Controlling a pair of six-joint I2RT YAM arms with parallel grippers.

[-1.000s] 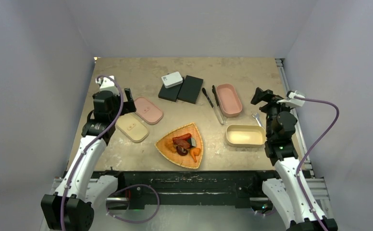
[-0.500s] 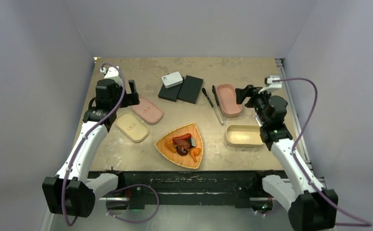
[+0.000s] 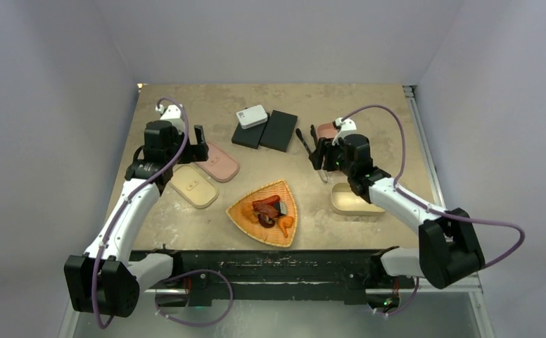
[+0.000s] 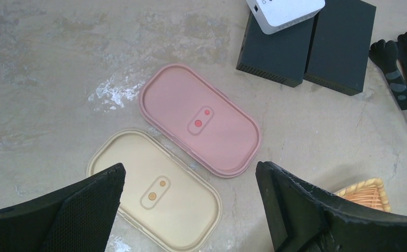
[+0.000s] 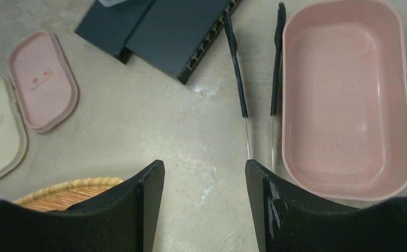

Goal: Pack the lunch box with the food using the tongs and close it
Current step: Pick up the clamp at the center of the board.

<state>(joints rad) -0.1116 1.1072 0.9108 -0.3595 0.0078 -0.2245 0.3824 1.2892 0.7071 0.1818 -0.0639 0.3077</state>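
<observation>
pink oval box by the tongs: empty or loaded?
Empty. Pink oval plastic box shows a bare floor in the right wrist view, nothing inside.

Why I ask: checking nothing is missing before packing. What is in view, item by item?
wicker tray: one, orange, near middle
food: handful, red, orange, dark, on that tray
tongs: one, silvery, black ends, left of pink box
pink box: one, pink, far right
cream box: one, cream, near right
pink lid: one, pink, left
cream lid: one, cream, beside it
black boxes: two, black, far middle
white device: one, white, atop a black box
left fingers: two, black, open over lids
right fingers: two, black, open near tongs
</observation>
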